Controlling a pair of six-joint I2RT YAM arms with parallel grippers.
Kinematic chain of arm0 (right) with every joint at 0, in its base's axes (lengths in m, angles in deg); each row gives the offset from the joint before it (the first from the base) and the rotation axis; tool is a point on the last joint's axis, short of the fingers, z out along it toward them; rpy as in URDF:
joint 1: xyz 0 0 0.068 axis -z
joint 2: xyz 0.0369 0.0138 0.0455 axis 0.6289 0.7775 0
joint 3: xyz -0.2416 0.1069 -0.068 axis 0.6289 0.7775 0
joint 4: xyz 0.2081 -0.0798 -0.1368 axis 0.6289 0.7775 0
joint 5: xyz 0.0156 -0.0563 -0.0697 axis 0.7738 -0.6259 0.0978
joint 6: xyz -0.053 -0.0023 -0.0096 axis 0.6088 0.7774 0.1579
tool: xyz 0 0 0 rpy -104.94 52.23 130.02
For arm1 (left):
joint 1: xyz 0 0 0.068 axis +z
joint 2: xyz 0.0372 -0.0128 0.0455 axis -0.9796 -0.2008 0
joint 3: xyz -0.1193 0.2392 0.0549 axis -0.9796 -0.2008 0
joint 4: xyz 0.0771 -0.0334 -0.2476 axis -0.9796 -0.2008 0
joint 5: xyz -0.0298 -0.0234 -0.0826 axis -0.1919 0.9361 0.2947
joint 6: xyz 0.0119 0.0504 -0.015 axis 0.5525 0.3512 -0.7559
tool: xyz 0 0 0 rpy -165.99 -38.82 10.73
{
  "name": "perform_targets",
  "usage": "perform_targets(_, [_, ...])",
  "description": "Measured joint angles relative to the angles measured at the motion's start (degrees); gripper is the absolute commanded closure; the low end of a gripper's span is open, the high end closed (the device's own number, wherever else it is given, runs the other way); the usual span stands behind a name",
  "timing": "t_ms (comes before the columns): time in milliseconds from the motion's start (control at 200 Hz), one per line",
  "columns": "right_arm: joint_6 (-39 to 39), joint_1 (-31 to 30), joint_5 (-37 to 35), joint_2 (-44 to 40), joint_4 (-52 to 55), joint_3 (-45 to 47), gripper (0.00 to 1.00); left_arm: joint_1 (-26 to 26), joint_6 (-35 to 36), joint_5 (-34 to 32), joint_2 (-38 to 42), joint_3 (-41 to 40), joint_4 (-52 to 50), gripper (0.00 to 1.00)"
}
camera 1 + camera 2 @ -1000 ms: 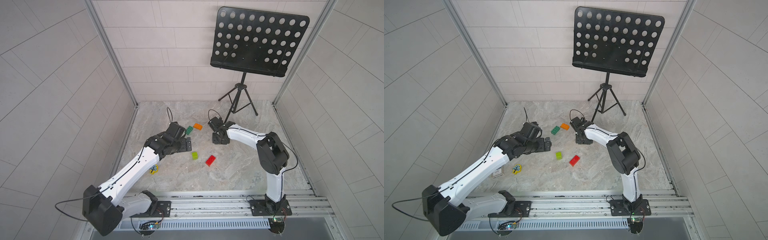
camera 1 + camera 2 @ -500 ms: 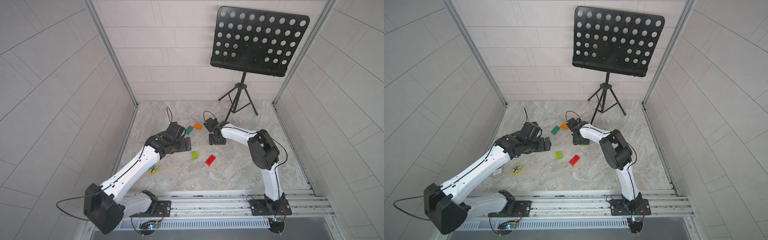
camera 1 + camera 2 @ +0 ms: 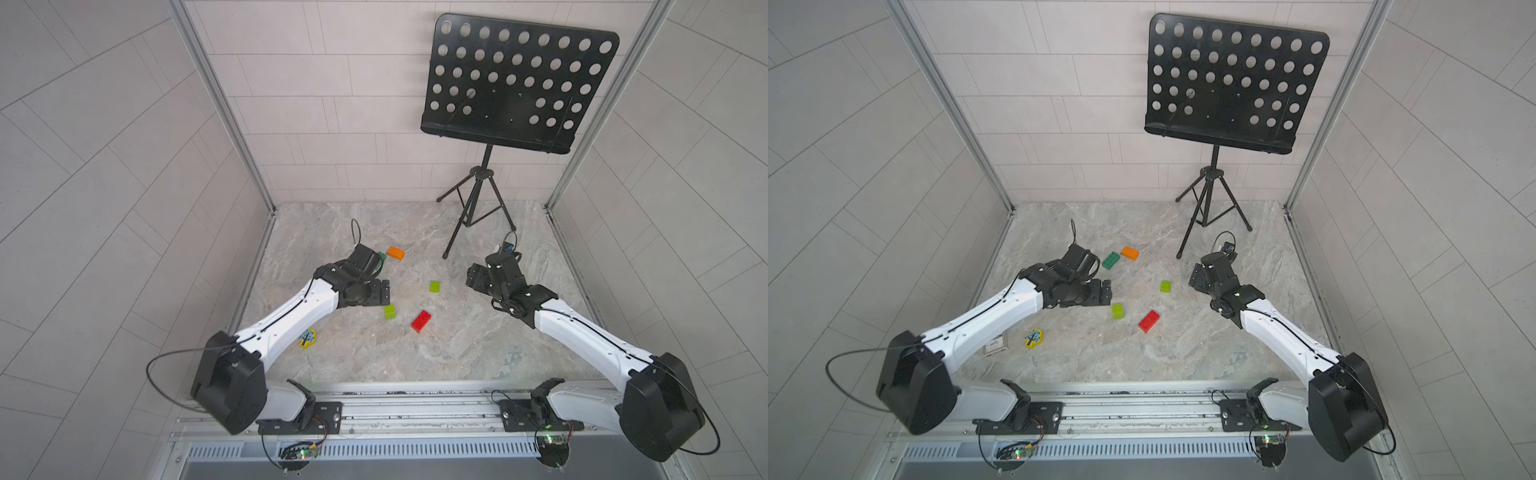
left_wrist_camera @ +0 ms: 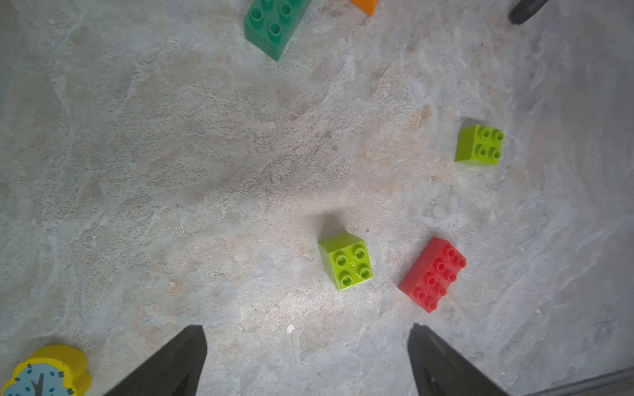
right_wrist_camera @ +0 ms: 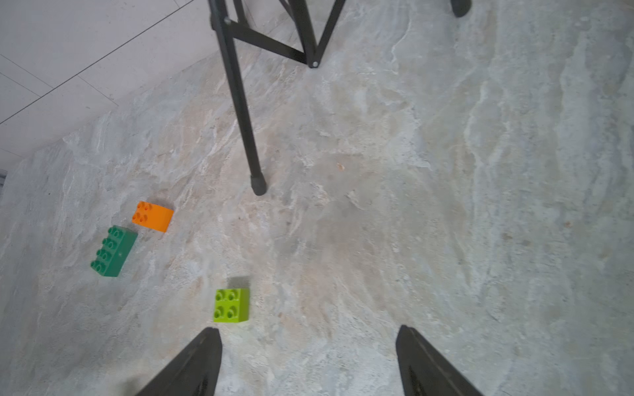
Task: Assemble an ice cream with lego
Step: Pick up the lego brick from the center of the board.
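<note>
Hovering near scattered lego (image 4: 345, 262), the left end effector (image 4: 307, 329) and right end effector (image 5: 307, 328) gape wide, empty.

**Inspector:** Reference item?
**Officer:** The central lime-green brick (image 4: 345, 262), studs up, flat on the marbled desk (image 4: 171, 171).
**Inspector:** Nearest to it?
**Officer:** The red brick (image 4: 432, 274), just beside it but not touching, studs up. The left gripper (image 4: 307, 327) is also near, jaws spread wide with bare desk between them.
**Inspector:** Farther off?
**Officer:** A second lime-green brick (image 4: 480, 145) sits farther out on the red brick's side. The dark green brick (image 4: 271, 27) and orange brick (image 4: 365, 5) lie well apart from the reference, both cut by the frame edge. A yellow piece (image 4: 48, 372) with a blue tree lies well apart, past one jaw.
</note>
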Motion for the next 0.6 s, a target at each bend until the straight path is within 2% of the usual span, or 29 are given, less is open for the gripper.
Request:
perform_targets(105, [-0.1, 1.5, -3.3, -3.5, -6.4, 10.4, 0.12, -3.8, 1.1, 0.1, -7.7, 8.7, -1.7, 0.01])
perform_targets(170, [-0.7, 4.0, -4.4, -3.6, -7.6, 13.3, 0.13, -5.9, 1.9, 1.6, -13.2, 15.0, -2.0, 0.07])
perform_targets(380, [-3.1, 13.0, -5.3, -1.6, -9.4, 12.9, 0.13, -10.8, 5.0, 3.1, -30.2, 31.0, -4.2, 0.09])
perform_targets(435, [-3.3, 13.9, -5.3, -0.9, -9.4, 12.7, 0.13, -11.7, 5.8, 2.1, -34.6, 36.0, -5.9, 0.10])
perform_targets(530, [-3.4, 14.0, -4.5, 0.2, -9.4, 12.4, 0.14, -12.7, 7.1, 0.7, -41.4, 44.0, -8.6, 0.20])
perform_targets(600, [-3.3, 14.0, -4.0, 0.6, -9.4, 12.3, 0.14, -13.0, 7.7, -0.4, -45.8, 48.8, -10.6, 0.21])
